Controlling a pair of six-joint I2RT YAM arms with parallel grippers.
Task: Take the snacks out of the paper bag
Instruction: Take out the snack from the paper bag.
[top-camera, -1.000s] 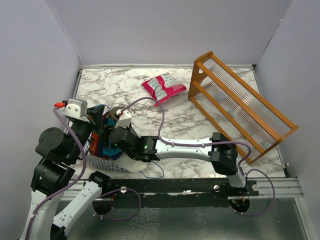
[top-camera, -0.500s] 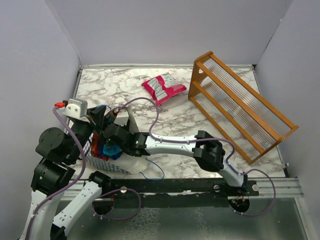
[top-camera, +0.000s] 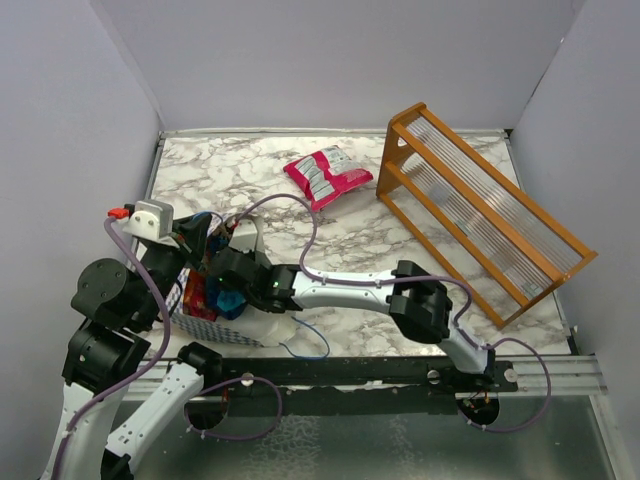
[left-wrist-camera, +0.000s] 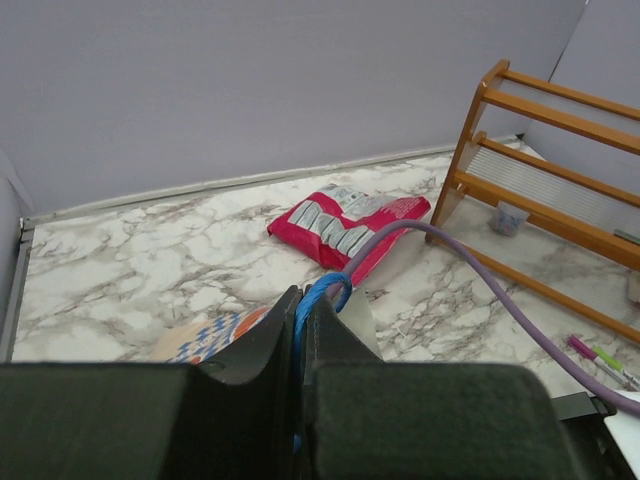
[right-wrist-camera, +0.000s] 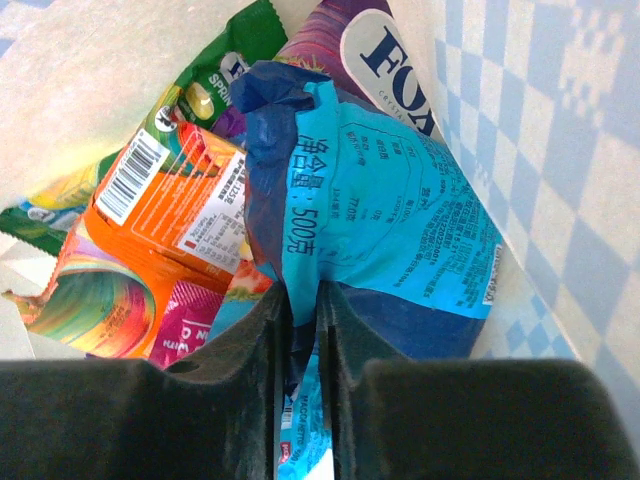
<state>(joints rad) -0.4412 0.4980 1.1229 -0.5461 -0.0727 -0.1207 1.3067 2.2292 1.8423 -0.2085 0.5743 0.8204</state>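
Observation:
The paper bag (top-camera: 212, 326), blue-and-white checkered, stands at the near left with its mouth open. My left gripper (left-wrist-camera: 300, 300) is shut on the bag's blue handle (left-wrist-camera: 328, 289) and holds it up. My right gripper (right-wrist-camera: 300, 300) is down inside the bag, shut on a fold of the blue packet (right-wrist-camera: 390, 220). Beside it lie an orange packet (right-wrist-camera: 170, 210), a green one (right-wrist-camera: 225, 60) and a purple one (right-wrist-camera: 350, 40). A pink-and-white packet (top-camera: 325, 175) lies out on the table at the back middle. From above, my right gripper (top-camera: 222, 290) hides most of the bag's contents.
An orange wooden slatted rack (top-camera: 480, 215) lies tilted across the right side of the marble table (top-camera: 380, 240). Two thin pens (left-wrist-camera: 600, 355) lie near its foot. Purple cables loop over the arms. Grey walls close in the left, back and right.
My right arm has pushed further into the bag, and its jaws, open before, have closed on the blue packet. The left gripper keeps its hold on the handle.

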